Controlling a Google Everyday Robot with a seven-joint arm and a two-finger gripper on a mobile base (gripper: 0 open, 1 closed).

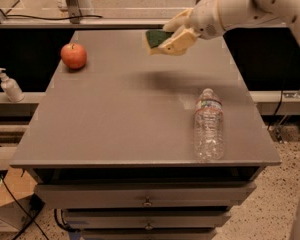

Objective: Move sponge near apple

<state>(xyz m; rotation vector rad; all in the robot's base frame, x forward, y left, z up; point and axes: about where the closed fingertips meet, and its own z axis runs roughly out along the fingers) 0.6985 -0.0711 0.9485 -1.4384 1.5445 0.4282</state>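
Note:
The red-orange apple (73,55) sits on the grey table (120,119) near its far left corner. My gripper (171,35) is raised above the far middle of the table and is shut on the sponge (156,38), whose dark green top and pale yellow base show between the cream fingers (178,41). The sponge hangs in the air well to the right of the apple. Its shadow lies on the table below.
A clear plastic water bottle (208,124) lies on its side at the table's right front. A white pump bottle (10,85) stands on a lower ledge to the left. Drawers (147,196) run below the table's front edge.

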